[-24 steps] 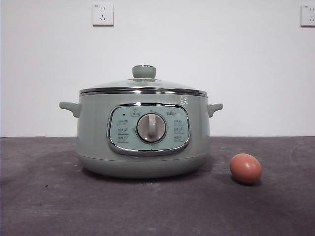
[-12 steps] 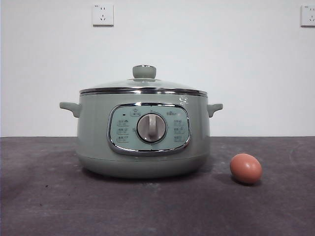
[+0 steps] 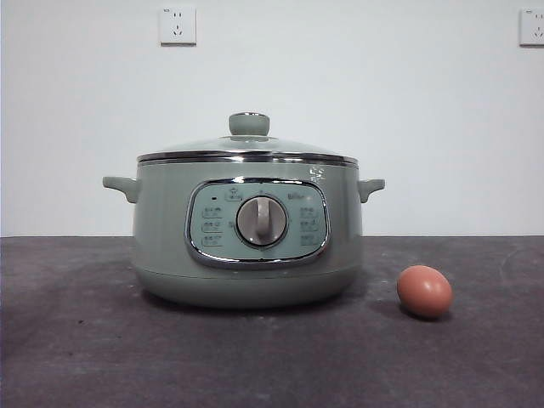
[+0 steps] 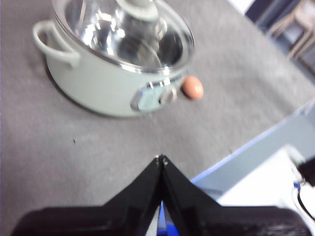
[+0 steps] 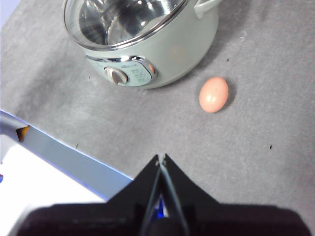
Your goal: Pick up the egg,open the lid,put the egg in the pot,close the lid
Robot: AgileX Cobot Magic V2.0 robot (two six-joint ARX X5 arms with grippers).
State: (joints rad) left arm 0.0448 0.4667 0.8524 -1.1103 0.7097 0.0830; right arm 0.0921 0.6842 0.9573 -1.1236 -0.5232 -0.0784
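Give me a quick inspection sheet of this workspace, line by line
Surface: dark grey table, a few small specks.
Job's things: pot upright, lid closed on it; egg lies on the table beside the pot, apart from it.
Clutter: nothing seen.
Grippers: left gripper and right gripper both shut, holding nothing, away from the things.
Cables: a cable off the table edge.
Surroundings: white wall, two sockets.

front: low, level, close on pot [image 3: 246,246]; wrists: high, looking down; all share pot, egg [image 3: 424,291]
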